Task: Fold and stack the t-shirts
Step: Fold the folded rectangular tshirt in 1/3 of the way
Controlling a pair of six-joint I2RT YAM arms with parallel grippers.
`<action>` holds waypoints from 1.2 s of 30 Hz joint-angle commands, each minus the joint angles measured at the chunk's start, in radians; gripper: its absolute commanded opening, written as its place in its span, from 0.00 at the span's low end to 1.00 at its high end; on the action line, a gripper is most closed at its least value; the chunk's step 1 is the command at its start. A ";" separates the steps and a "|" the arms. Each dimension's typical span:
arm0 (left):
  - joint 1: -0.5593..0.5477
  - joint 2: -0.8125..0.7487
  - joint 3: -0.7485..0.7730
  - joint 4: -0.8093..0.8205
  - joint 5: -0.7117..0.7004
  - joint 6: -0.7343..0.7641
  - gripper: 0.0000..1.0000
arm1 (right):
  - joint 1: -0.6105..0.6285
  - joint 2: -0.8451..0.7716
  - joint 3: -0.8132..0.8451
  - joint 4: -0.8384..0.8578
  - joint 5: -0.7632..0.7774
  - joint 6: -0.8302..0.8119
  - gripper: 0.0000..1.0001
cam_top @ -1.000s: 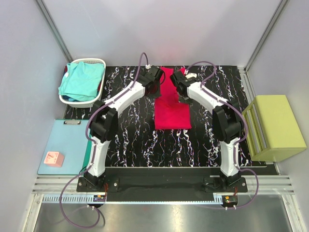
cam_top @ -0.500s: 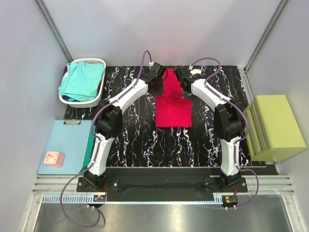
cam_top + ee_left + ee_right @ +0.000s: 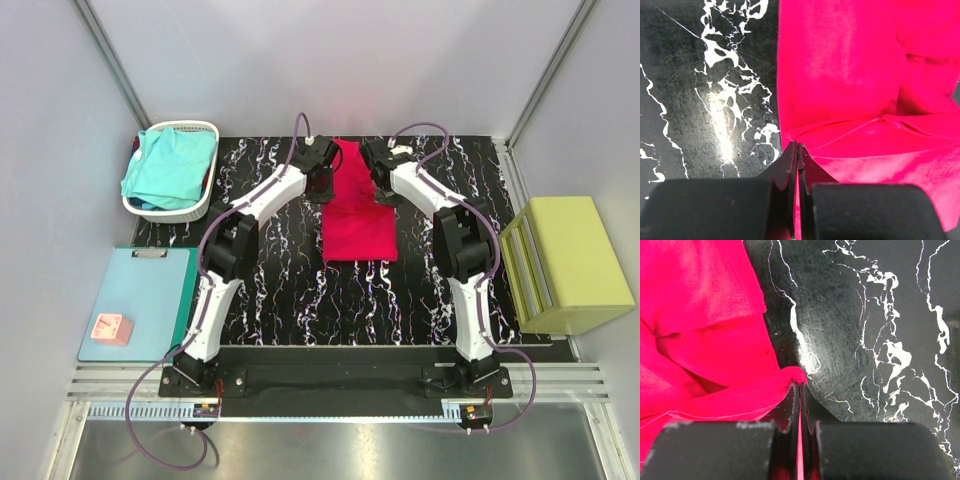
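Observation:
The crimson-red t-shirt (image 3: 356, 214) lies folded lengthwise on the black marbled table (image 3: 280, 270), towards the back middle. My left gripper (image 3: 322, 184) is shut on its left edge about midway along, and red cloth (image 3: 850, 90) shows between the black fingers (image 3: 790, 165) in the left wrist view. My right gripper (image 3: 385, 186) is shut on the shirt's right edge, where cloth (image 3: 700, 340) is pinched between its fingers (image 3: 792, 405) in the right wrist view. The turquoise t-shirt (image 3: 170, 168) lies crumpled in the white basket (image 3: 190, 212) at the back left.
A yellow-green block (image 3: 567, 262) stands off the table's right edge. A light-blue mat (image 3: 140, 305) with a small pink object (image 3: 107, 328) lies at the front left. Grey walls close in on the back and both sides.
Both grippers have moved down a little towards the table. The shirt looks about as long as before.

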 commanded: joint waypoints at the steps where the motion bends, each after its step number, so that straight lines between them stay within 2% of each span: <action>1: 0.008 -0.009 0.051 0.018 0.011 0.012 0.21 | -0.008 0.004 0.037 0.030 -0.016 -0.024 0.00; 2: 0.008 -0.019 0.053 0.018 0.006 0.012 0.27 | -0.008 -0.002 0.032 0.030 -0.011 -0.026 0.10; 3: 0.008 -0.030 0.048 0.018 0.002 0.007 0.32 | -0.008 -0.009 0.028 0.036 -0.008 -0.024 0.30; 5: 0.002 -0.083 0.028 0.020 -0.012 0.004 0.43 | 0.000 -0.071 -0.012 0.061 0.028 -0.026 0.44; 7: -0.008 -0.128 -0.013 0.024 -0.054 0.010 0.47 | 0.009 -0.141 -0.049 0.087 0.024 -0.035 0.54; 10: -0.021 -0.206 -0.096 0.044 -0.058 0.001 0.50 | 0.032 -0.210 -0.113 0.084 0.022 -0.030 0.61; 19: -0.121 -0.334 -0.474 0.180 -0.028 -0.070 0.47 | 0.125 -0.304 -0.457 0.138 -0.054 0.082 0.62; 22: -0.153 -0.332 -0.538 0.217 -0.015 -0.080 0.46 | 0.141 -0.303 -0.532 0.162 -0.071 0.106 0.62; 30: -0.167 -0.325 -0.567 0.260 -0.025 -0.067 0.44 | 0.145 -0.301 -0.552 0.182 -0.054 0.096 0.61; 36: -0.169 -0.325 -0.617 0.257 0.002 -0.080 0.42 | 0.150 -0.296 -0.589 0.168 -0.102 0.131 0.59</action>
